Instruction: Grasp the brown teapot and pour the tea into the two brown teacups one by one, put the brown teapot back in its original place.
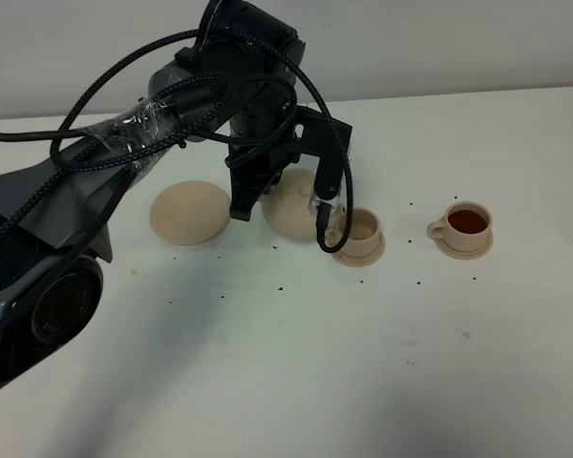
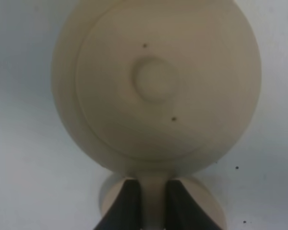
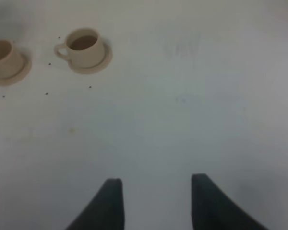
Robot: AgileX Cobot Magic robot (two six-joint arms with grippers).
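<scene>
Smooth white table [image 1: 382, 372]; squat round ceramic teapot [image 2: 156, 81] in left gripper [image 2: 152, 186]

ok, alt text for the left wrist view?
Close-up from above of the brown teapot, its lid knob centred, filling most of the frame. The left gripper is shut on its handle, over a white table with dark specks.
</scene>
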